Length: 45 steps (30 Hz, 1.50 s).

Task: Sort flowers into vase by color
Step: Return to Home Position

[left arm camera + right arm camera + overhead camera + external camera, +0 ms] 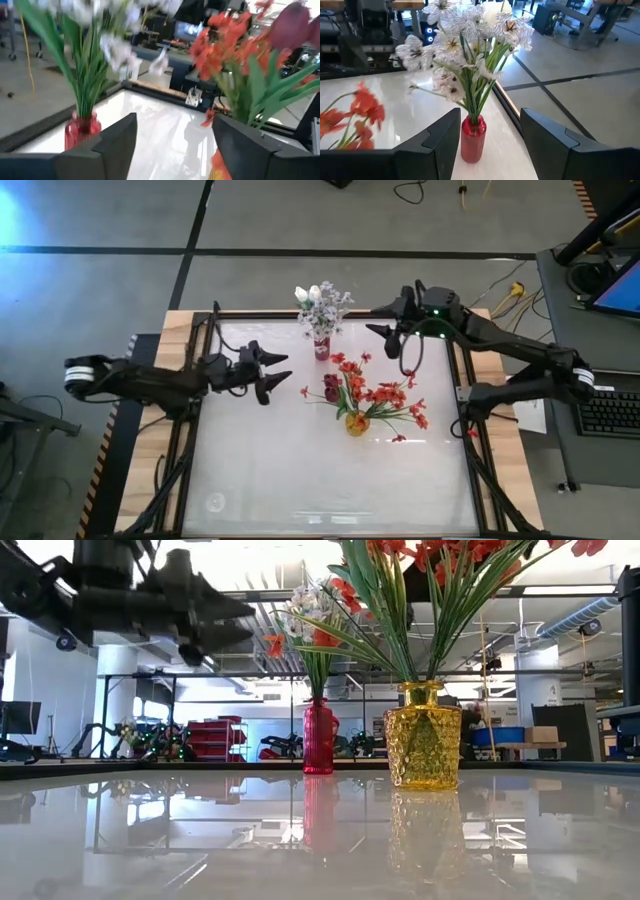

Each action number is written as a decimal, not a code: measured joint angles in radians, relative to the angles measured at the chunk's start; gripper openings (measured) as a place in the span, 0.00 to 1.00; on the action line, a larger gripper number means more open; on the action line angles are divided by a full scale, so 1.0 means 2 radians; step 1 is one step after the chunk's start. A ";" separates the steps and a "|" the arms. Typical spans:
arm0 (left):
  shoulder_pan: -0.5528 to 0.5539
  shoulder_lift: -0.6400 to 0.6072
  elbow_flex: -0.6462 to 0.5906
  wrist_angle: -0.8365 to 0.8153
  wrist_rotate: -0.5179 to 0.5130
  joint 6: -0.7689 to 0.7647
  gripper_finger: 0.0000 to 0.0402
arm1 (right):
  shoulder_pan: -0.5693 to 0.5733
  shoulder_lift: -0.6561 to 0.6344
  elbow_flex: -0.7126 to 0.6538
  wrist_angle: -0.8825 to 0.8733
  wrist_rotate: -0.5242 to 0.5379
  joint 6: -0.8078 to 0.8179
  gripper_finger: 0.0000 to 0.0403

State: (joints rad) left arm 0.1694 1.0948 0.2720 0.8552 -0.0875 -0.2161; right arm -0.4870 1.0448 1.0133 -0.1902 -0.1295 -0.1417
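**All sorted, nothing held**

The left pincer (274, 376) hovers with its fingers spread, holding nothing. The red vase (321, 350) of white flowers (322, 304) stands ahead of it to one side, and the yellow vase (357, 423) of red flowers (372, 390) ahead to the other. The right pincer (386, 340) (fingers also apart, empty) hangs just beside the white flowers, with the red vase straight before it and the yellow vase farther off
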 joint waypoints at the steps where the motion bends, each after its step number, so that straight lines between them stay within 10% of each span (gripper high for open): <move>1: -0.001 -0.017 0.003 -0.016 0.000 0.007 0.60 | 0.000 -0.008 -0.005 -0.002 0.000 0.000 0.49; 20: -0.004 -0.402 -0.012 -0.354 0.115 0.109 0.02 | 0.002 -0.151 -0.195 0.142 -0.136 0.023 0.49; 30: -0.004 -0.549 -0.078 -0.382 0.141 0.100 0.00 | 0.006 -0.216 -0.267 0.183 -0.154 0.066 0.49; 45: -0.003 -0.547 -0.131 -0.364 0.155 0.118 0.00 | 0.029 -0.266 -0.376 0.286 -0.157 0.058 0.49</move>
State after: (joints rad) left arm 0.1626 0.0008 0.0105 0.1270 0.2218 0.0197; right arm -0.4297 0.5124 0.2610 0.3824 -0.4426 -0.0261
